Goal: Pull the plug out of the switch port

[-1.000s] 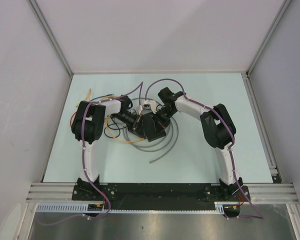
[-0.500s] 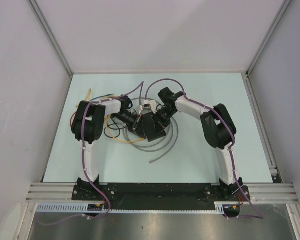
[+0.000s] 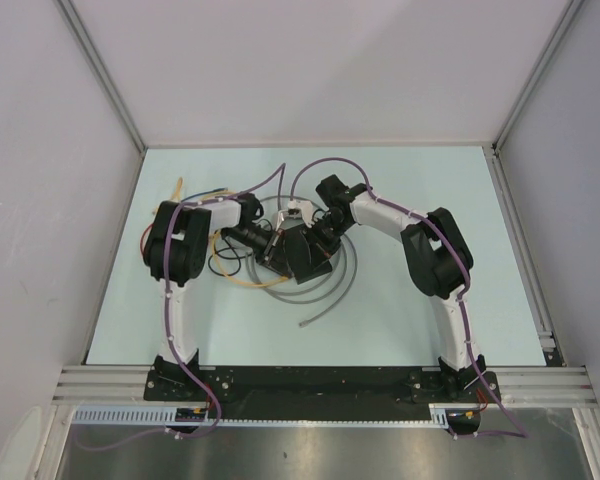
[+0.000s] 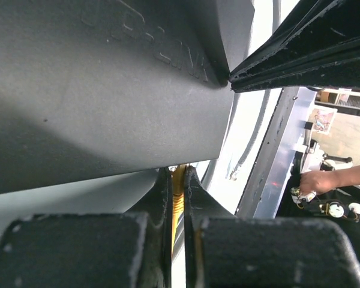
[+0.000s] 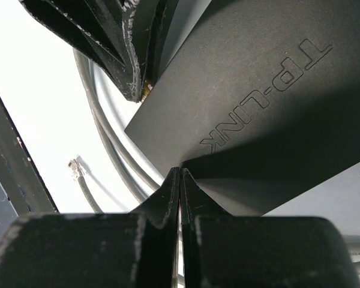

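The flat matte-black switch (image 3: 300,260) lies with its long axis roughly near-to-far, its cabled edge facing left. The left hand (image 4: 178,175) pinches a yellow cable (image 4: 177,204). The right hand (image 5: 179,179) is fully closed.

Grey cable (image 3: 346,272) and yellow cable (image 3: 242,283) crowd the switch (image 3: 302,258); the table (image 3: 405,325) farther right offers passing room.

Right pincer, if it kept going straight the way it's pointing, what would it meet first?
The switch: the right pincer is shut with its tips at the box's near edge, apparently touching already, though depth is hard to judge.
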Robot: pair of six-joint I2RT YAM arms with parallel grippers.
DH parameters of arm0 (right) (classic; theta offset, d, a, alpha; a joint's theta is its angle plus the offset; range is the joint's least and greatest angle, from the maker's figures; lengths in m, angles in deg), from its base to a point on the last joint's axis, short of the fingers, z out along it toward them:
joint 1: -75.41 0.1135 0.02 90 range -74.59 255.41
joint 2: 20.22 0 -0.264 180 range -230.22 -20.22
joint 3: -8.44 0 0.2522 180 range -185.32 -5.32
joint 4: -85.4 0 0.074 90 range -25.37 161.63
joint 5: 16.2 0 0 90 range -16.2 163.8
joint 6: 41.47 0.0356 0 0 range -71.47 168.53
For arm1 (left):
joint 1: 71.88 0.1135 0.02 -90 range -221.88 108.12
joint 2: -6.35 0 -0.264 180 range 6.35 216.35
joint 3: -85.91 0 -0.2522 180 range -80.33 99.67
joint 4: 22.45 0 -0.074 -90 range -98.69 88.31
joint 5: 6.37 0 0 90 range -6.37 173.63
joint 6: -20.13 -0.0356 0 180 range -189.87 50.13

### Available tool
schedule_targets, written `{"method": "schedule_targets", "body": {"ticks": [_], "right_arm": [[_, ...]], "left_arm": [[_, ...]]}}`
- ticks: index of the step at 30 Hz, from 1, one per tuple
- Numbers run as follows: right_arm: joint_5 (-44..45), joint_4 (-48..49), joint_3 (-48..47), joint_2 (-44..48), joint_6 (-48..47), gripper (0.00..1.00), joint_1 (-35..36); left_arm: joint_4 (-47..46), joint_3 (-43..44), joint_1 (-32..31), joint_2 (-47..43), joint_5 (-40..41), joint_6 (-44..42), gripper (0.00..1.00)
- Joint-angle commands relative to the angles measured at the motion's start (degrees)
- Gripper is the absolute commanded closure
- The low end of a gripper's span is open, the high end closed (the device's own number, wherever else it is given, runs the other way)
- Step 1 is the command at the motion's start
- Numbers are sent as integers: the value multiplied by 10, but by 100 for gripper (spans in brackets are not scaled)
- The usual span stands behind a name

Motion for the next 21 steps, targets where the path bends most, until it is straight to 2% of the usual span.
{"method": "schedule_targets", "body": {"ticks": [1,6,8,11,12,15,21], "right_arm": [[132,-15,37,-58,-25,100,9],[130,-15,33,-62,-23,100,8],[128,-15,32,-64,-22,100,8],[130,-12,34,-64,-23,100,8],[130,-11,36,-63,-22,100,8],[130,-9,37,-64,-20,100,8],[128,-11,35,-64,-23,100,7]], "left_arm": [[24,29,-4,3,42,-43,100],[60,111,-3,20,86,-65,100],[69,104,-3,26,83,-69,100],[45,29,-3,3,79,-72,100],[14,-24,-3,-5,80,-64,100],[-34,-74,3,-23,68,-23,100],[15,17,4,-12,68,-49,100]]}}
